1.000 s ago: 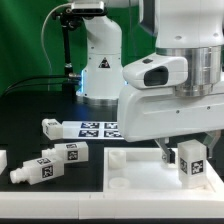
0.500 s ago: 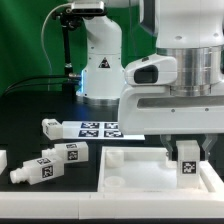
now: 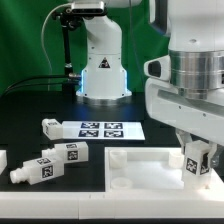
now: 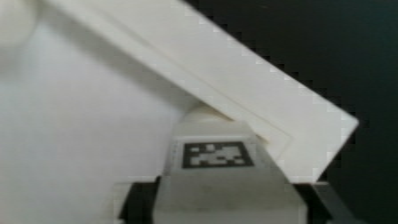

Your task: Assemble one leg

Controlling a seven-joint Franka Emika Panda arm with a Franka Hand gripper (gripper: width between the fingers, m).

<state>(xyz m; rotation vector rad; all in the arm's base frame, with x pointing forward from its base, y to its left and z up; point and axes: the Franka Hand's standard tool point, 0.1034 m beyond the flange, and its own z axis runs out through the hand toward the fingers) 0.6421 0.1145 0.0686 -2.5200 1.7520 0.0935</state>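
My gripper [image 3: 196, 160] is shut on a white leg [image 3: 196, 162] with a black-and-white tag on its side. It holds the leg upright over the near right corner of the large white square panel [image 3: 140, 172]. In the wrist view the leg [image 4: 221, 160] sits between my two dark fingers [image 4: 146, 200], its tagged end toward the panel's raised rim [image 4: 231, 75]. Whether the leg touches the panel I cannot tell. Three more legs lie on the table at the exterior view's left: one [image 3: 50, 127] by the marker board, one [image 3: 65, 153] beside the panel and one [image 3: 38, 169] nearer the front.
The marker board [image 3: 100, 129] lies flat behind the panel. The arm's white base [image 3: 100, 70] stands at the back with a black cable on its left. Another white part [image 3: 3, 161] shows at the left edge.
My gripper has moved with the leg toward the exterior view's right, to the panel's right corner. The loose legs have not moved.
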